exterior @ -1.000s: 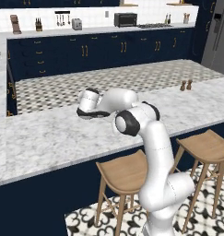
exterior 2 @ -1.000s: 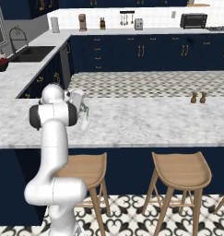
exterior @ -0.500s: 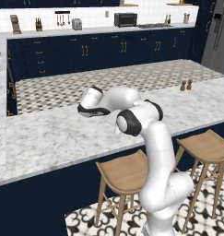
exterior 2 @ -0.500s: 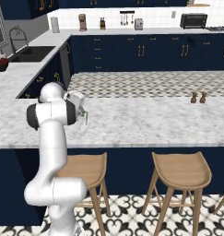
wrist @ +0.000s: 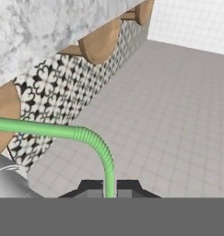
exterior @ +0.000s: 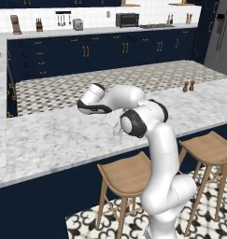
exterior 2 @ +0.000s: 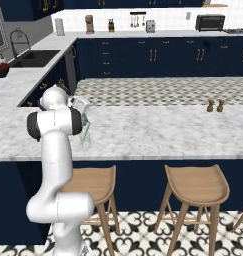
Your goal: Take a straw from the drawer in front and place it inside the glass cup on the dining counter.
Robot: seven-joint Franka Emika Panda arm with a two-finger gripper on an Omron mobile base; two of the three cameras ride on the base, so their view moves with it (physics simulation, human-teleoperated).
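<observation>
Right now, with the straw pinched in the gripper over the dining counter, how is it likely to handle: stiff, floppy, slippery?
The straw looks thin and light, so probably easy to carry. Its ribbed section is bent sharply, so it likely flexes there rather than staying stiff. Held only at its end by the gripper, it may swing or twist if it brushes the glass cup.

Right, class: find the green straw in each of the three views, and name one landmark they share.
Left base view: straw not discernible.
Right base view: straw slanting beside the arm, over the dining counter.
Hand view: straw bends up from the end effector.
Shared landmark: wooden stools.
</observation>
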